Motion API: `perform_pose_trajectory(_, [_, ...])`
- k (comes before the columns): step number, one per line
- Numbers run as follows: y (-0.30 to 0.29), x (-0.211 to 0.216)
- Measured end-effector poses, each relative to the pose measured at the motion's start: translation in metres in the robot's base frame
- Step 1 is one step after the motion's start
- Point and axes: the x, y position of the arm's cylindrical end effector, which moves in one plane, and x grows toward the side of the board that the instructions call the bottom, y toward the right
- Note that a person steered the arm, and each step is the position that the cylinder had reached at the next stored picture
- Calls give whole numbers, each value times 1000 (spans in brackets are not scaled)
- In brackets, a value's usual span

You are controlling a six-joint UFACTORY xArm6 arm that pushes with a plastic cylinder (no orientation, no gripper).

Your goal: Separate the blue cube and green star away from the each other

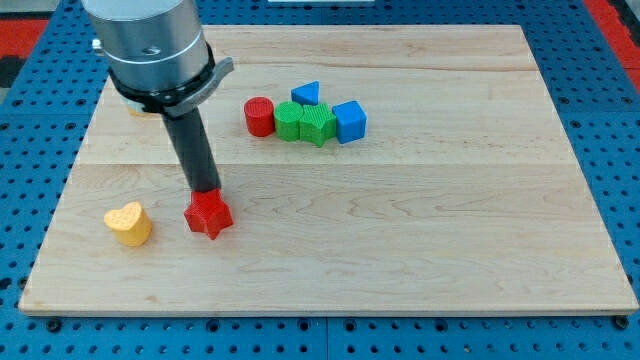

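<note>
so my tip (206,190), a bare jawless rod touching the red star (208,214), sits well down-left of the touching blue cube (349,121) and green star (318,125).

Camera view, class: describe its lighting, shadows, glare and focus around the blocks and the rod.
Camera view: even, soft light; only faint shadows hug the blue cube block and the green star block; no strong glare on the pale wooden board; blocks are sharp; my tip sits just above the red star block.
</note>
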Motion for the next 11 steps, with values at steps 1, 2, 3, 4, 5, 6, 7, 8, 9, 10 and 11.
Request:
perform_pose_trajectory(1, [99, -28])
perform_pose_trajectory(2, [179, -44])
perform_pose_trajectory(3, [223, -60])
perform_pose_trajectory(4, [201, -105])
perform_pose_trajectory(5, [151, -113])
perform_pose_trajectory(6, [76, -69])
perform_pose_trajectory(7, [41, -48])
perform_pose_trajectory(8, [81, -54])
perform_pose_trajectory(9, [87, -60])
perform_pose_trajectory(10, [21, -50])
perform_pose_trajectory(11, [3, -54])
